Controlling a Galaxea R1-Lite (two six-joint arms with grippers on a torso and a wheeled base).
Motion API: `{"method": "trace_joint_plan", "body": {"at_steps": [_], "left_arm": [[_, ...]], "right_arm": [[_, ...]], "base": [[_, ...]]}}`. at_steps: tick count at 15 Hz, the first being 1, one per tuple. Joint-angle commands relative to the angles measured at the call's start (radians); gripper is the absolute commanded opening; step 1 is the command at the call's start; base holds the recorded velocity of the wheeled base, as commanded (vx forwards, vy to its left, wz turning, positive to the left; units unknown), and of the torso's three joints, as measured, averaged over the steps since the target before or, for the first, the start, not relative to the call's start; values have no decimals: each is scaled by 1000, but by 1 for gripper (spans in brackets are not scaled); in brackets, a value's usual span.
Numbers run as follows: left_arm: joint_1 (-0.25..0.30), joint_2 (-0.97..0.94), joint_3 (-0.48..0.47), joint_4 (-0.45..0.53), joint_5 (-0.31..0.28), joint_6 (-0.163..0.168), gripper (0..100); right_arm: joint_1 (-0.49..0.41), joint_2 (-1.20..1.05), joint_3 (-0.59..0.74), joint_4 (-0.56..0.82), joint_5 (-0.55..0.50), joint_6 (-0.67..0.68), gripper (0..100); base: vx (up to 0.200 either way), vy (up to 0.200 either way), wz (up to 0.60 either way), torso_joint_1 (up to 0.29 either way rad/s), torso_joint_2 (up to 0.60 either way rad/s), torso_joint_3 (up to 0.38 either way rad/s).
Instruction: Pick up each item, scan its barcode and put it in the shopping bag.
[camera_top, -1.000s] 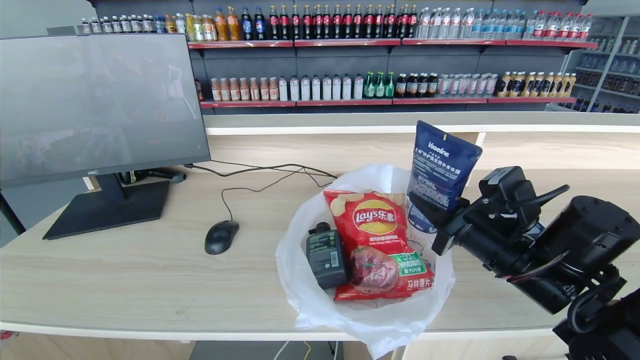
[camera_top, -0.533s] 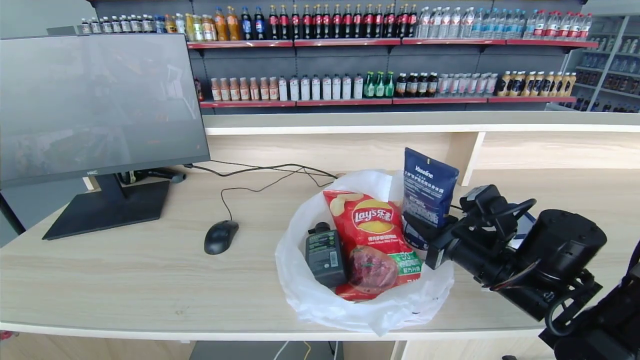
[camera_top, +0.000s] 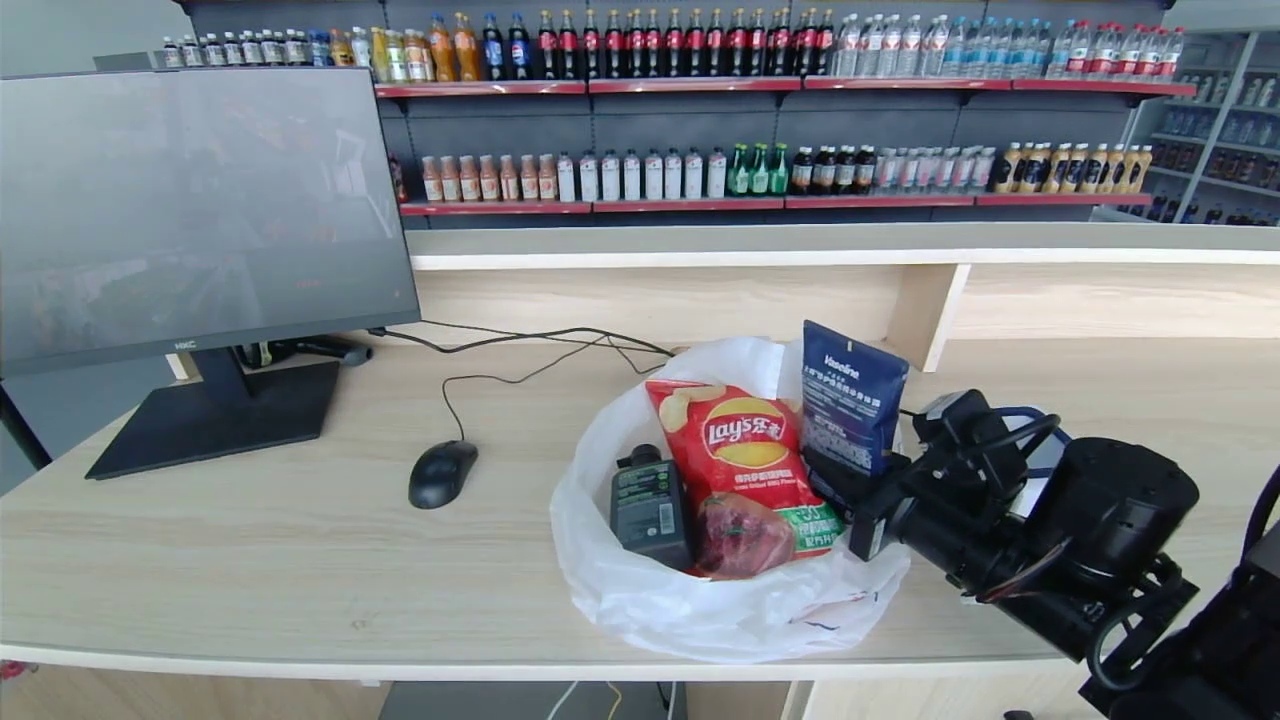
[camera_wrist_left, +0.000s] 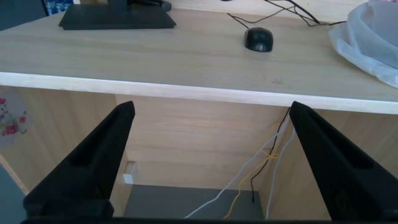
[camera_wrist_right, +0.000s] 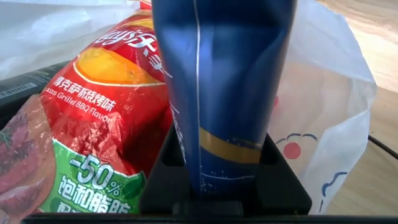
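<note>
White plastic makes up the bag (camera_top: 640, 610), which sits open on the wooden counter (camera_top: 250, 560). Inside it a red chips pack (camera_top: 745, 470) lies tilted across the middle. A dark bottle (camera_top: 650, 505) touches the pack on the bag's left side.

At the bag's right side a blue pouch (camera_top: 850, 410) stands upright just beside the chips pack. Its lower part is down in the bag's mouth and its top rises above the rim. The right gripper (camera_top: 845, 480) is at the bag's right rim, its fingers pinching the pouch's lower end from both sides. In the right wrist view the pouch (camera_wrist_right: 224, 81) stands between the black fingers (camera_wrist_right: 168, 155). The chips pack (camera_wrist_right: 99, 124) is close against it on one side and the bag's wall (camera_wrist_right: 323, 112) is on the other.

Left of the bag, and apart from it, a black mouse (camera_top: 442, 473) rests on the counter. A monitor (camera_top: 190, 210) stands farther left of the bag.

The left gripper (camera_wrist_left: 211, 109) hangs in front of the counter's front edge, to the left of the bag. Its fingers are spread wide with nothing between them. In the left wrist view the mouse (camera_wrist_left: 258, 39) and a corner of the bag (camera_wrist_left: 373, 37) lie on the counter.
</note>
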Motion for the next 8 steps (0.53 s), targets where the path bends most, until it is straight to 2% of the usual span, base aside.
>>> {"method": "trace_joint_plan", "body": {"at_steps": [1,8], "left_arm": [[0,0,0,0,0,0,100],[0,0,0,0,0,0,100]], "right_arm": [[0,7,1,0,2,0,0],[4,13,43,0,1,-1,0]], "base": [[0,0,0,0,0,0],[0,0,0,0,0,0]]}}
